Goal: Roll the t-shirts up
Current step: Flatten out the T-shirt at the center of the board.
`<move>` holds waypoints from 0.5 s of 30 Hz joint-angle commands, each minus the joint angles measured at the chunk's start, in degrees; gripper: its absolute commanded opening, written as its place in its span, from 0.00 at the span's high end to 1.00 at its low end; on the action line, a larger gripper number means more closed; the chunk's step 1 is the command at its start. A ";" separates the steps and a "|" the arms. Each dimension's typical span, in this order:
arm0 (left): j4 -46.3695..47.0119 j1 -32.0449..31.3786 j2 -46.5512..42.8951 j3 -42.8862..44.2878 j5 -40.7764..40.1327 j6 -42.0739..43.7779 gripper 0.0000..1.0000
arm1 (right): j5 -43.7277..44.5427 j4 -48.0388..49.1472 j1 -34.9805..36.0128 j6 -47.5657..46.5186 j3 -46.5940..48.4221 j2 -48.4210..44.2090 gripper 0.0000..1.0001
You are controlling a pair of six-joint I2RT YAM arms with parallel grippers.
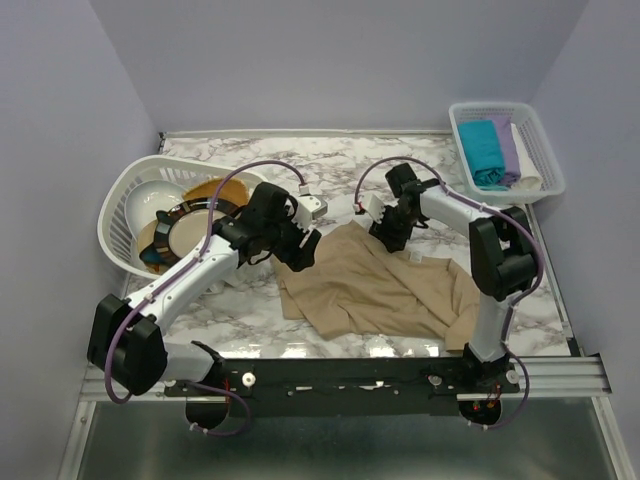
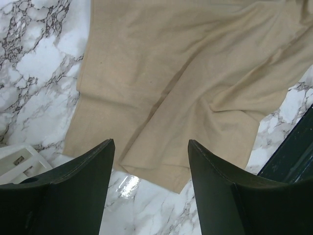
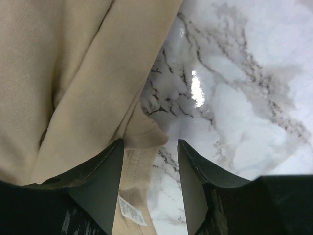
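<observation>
A large beige t-shirt [image 1: 380, 285] lies crumpled and spread on the marble table. My left gripper [image 1: 300, 250] hangs open well above the shirt's left edge. In the left wrist view the shirt [image 2: 186, 73] lies ahead, and its hem corner sits between the open gripper's [image 2: 151, 147] fingers. My right gripper [image 1: 390, 235] is open at the shirt's far edge. In the right wrist view the collar [image 3: 142, 161] with its white label [image 3: 131, 211] lies between that open gripper's [image 3: 150, 144] fingers, against the left one. Teal [image 1: 482, 150], lilac [image 1: 508, 148] and white [image 1: 527, 183] rolls sit in a basket.
The white basket [image 1: 545, 150] with the rolls stands at the back right. A tipped white laundry basket [image 1: 120, 190] at the left holds a dark-rimmed plate [image 1: 185, 225], a golden-brown woven piece [image 1: 215, 190] and a white bowl [image 1: 150, 200]. Bare marble shows behind the shirt.
</observation>
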 commanded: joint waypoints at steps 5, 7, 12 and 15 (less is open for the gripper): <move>-0.20 -0.16 0.32 1.77 -0.72 1.03 0.27 | -4.06 -4.26 -0.95 -0.41 7.48 4.68 0.44; -0.11 -0.07 0.41 1.68 -0.63 0.94 0.27 | -4.24 -5.66 -1.04 -0.68 8.19 6.26 0.49; -0.03 -0.16 0.15 1.86 -0.80 1.56 0.27 | -5.47 -13.04 -1.12 -2.00 13.90 9.78 0.66; 0.24 -0.16 -0.38 1.33 -0.89 1.65 0.27 | -5.13 -16.75 -1.30 -3.14 13.82 8.82 0.82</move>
